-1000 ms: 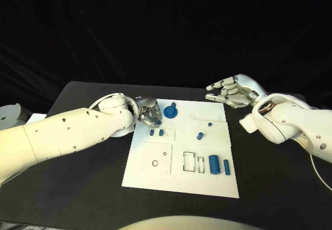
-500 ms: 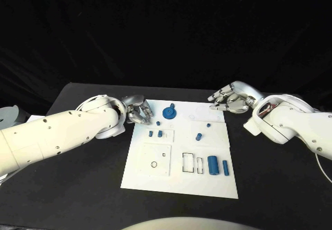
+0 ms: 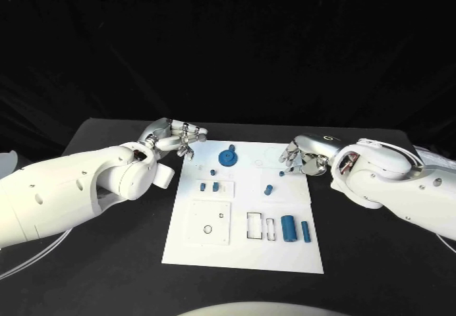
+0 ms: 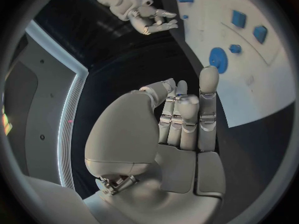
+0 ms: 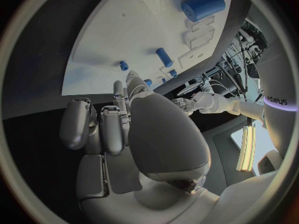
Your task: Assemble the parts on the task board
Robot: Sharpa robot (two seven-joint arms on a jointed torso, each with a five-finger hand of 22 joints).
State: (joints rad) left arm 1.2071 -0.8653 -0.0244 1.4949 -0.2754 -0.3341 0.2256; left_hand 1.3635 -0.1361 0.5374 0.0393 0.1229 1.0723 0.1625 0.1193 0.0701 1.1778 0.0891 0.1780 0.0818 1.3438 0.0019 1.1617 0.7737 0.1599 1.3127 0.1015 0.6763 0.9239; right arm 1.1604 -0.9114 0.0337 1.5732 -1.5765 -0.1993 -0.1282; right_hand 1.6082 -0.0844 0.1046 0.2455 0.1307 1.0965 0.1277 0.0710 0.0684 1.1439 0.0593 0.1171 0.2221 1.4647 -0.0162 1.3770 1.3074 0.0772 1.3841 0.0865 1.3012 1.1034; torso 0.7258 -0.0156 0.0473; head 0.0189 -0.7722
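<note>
We judge the small blue parts light, rigid, slick; pinch their sides. Left hand and right hand hold nothing, fingers loosely curled.

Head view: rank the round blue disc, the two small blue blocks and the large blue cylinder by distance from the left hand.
From the left hand:
1. Round blue disc, far end of the task board.
2. Two small blue blocks, mid-board, left.
3. Large blue cylinder, near end, right.
</note>
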